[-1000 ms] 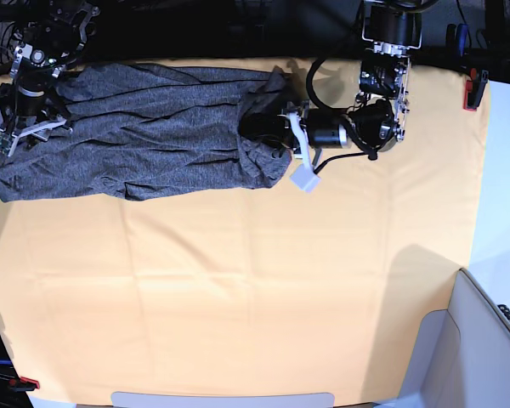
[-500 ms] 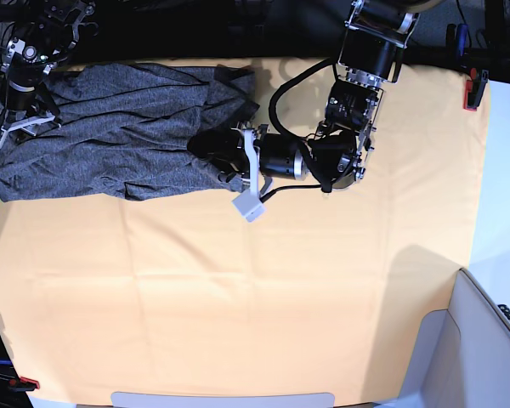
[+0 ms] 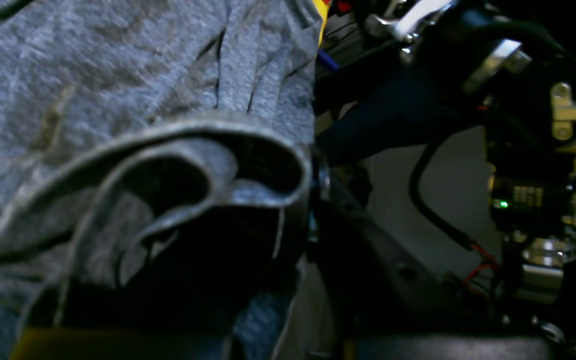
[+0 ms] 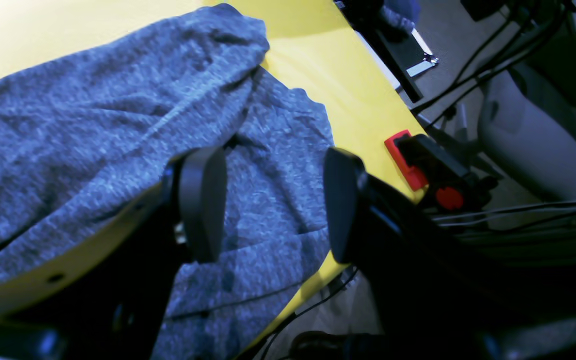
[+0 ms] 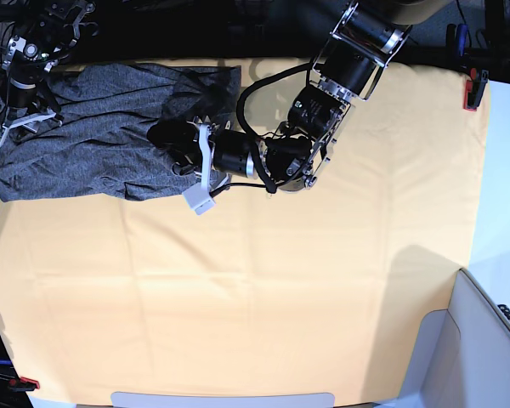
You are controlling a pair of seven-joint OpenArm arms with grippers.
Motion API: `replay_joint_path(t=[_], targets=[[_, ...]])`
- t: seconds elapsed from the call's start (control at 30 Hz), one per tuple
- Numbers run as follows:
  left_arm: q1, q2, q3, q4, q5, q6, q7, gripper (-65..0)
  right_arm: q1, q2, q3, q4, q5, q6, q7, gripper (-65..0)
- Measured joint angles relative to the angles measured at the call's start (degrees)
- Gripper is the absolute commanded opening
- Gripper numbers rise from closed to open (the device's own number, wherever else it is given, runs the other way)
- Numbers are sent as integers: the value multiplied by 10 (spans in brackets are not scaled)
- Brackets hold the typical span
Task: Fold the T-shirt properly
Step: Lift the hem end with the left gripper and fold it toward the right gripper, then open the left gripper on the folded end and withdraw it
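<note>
Up close, the near half of the worktop point(image 5: 238, 306) lies bare under its yellow-orange cloth point(image 5: 263, 280), with a pale grey bin point(image 5: 467, 340) at the near right corner. Further back, the left arm reaches in from the right and stretches high across the cloth, its pincer point(image 5: 166, 140) pressed together on a bunched fold of the T-shirt point(image 5: 93, 144). From that arm's own camera the grey knit is gathered into a thick rolled hem right at the pincer, with more speckled fabric spreading behind it. The shirt itself lies crumpled along the far left of the worktop, its right end doubled over towards the left where the pincer holds it. At the far left corner the right pincer point(image 4: 268, 200) hangs above the shirt's edge with its two dark fingers point(image 4: 200, 200) spread well apart and nothing between them; grey fabric shows below the gap. Beyond it, a red clamp point(image 4: 403, 160) grips the cloth's edge.
</note>
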Motion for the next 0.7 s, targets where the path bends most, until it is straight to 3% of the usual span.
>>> replay_joint_path(t=[0.13, 0.37, 0.7], targets=[[-21, 2, 32, -4, -6, 0, -35, -637, -1, -15, 0, 0, 0, 0, -1, -336], [-35, 10, 45, -40, -4, 0, -40, -631, -1, -21, -1, 0, 0, 0, 3, -336], [-34, 10, 45, -45, -4, -1, -53, -491, -1, -20, -1, 0, 0, 0, 3, -336]])
